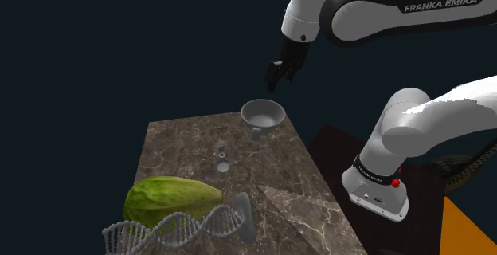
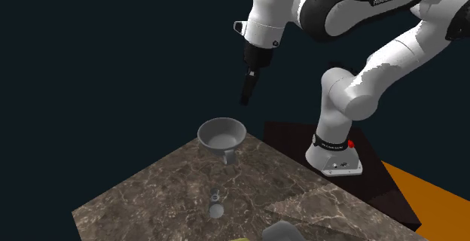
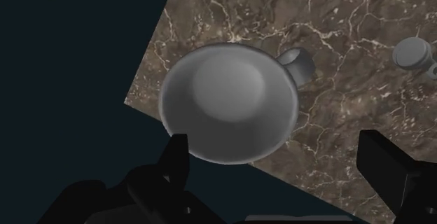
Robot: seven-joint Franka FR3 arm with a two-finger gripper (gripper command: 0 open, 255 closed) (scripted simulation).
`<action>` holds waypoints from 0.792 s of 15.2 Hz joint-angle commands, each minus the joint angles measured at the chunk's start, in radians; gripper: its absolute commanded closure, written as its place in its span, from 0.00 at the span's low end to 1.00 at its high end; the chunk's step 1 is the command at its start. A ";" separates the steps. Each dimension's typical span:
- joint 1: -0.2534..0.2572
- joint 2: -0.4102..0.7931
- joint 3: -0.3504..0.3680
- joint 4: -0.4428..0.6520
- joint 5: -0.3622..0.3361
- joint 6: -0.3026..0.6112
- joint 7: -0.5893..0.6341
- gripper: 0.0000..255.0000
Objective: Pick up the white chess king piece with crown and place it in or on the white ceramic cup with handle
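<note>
Claw hanging over the cup, nothing in it

I see the gripper [image 1: 279, 72] [image 2: 248, 89] [image 3: 276, 149] in the air above the grey-white handled cup [image 1: 261, 115] [image 2: 221, 134] [image 3: 227, 103], fingers spread wide with nothing between them. The cup stands at a far corner of the brown marble table [image 1: 183, 142]. The pale chess king [image 1: 222, 159] [image 2: 217, 204] [image 3: 413, 54] rests on the marble near the cup, apart from it. A green papaya-like fruit and a grey DNA helix model [image 1: 183, 228] sit at the near end.
</note>
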 commanded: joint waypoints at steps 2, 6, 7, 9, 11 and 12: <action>0.018 0.042 0.067 -0.039 0.023 0.108 0.046 0.00; 0.029 0.126 0.165 -0.062 0.038 0.248 0.117 0.00; 0.028 0.151 0.192 -0.065 0.038 0.284 0.136 0.00; 0.021 0.205 0.248 -0.065 0.032 0.354 0.179 0.00; 0.004 0.265 0.309 -0.058 0.014 0.424 0.226 0.00; -0.009 0.297 0.342 -0.053 0.001 0.458 0.253 0.00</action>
